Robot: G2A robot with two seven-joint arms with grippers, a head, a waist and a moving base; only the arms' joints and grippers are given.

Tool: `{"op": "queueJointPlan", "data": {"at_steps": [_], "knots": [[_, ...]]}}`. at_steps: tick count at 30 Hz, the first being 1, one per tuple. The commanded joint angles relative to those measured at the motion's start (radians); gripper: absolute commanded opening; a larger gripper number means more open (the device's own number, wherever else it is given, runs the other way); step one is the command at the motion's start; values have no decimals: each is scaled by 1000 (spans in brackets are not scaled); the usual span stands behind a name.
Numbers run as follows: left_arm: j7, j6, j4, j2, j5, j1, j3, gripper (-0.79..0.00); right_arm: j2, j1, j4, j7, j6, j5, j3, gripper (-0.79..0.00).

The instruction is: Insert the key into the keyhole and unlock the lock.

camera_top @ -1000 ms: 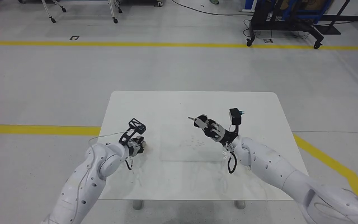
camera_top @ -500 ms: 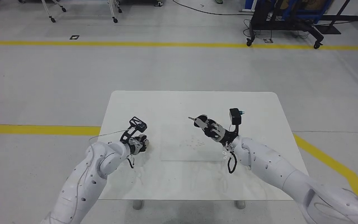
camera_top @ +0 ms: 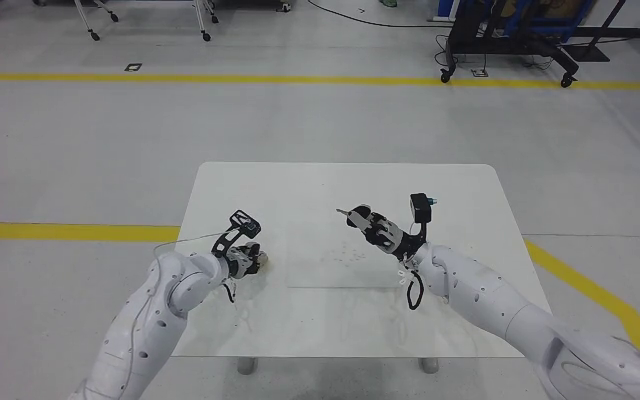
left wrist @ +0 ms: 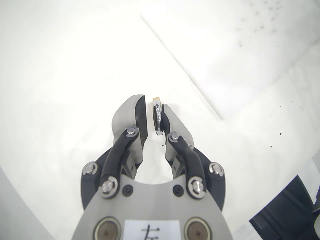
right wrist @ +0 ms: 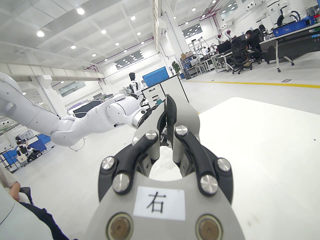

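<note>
A small metal padlock [left wrist: 157,118] stands edge-on on the white table [camera_top: 450,190], between the fingers of my left gripper [left wrist: 153,103]. It rests against one pad [left wrist: 165,122], with a gap to the other pad [left wrist: 140,118]; this gripper is open. From above, the padlock [camera_top: 263,261] sits at the tip of the left gripper [camera_top: 252,259], near the table's left side. My right gripper [camera_top: 357,216] hangs above the table's middle, shut on the key [camera_top: 343,212], whose thin blade sticks out to the left. Its fingers [right wrist: 172,116] are pressed together.
A thin white sheet [camera_top: 330,255] lies on the middle of the table, its edge [left wrist: 180,63] just beyond the padlock. My left arm [right wrist: 75,123] shows across the table in the right wrist view.
My left forearm has edged slightly to the left, away from the sheet, while the gripper has stayed in almost the same place, with the padlock between the fingers. The right arm has kept still.
</note>
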Motion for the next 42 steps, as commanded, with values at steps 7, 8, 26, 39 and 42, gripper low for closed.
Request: {"op": "queueJointPlan", "data": {"at_steps": [7, 8, 26, 39, 42], "knots": [[-14, -5, -18, 5, 10, 11, -9, -696, 0, 0, 0, 0, 0, 0, 0, -785], [-13, -4, -16, 5, 14, 11, -7, -708, 0, 0, 0, 0, 0, 0, 0, -785], [117, 64, 3, -9, 33, -11, 23, -785, 0, 0, 0, 0, 0, 0, 0, -785], [99, -10, 83, -20, -270, -31, 4, -785, -2, -11, -8, 20, 28, 17, 9, -785], [15, -65, 238, -40, -626, -111, 13, -785, -14, -25, -35, 61, 21, 56, 25, -785]]}}
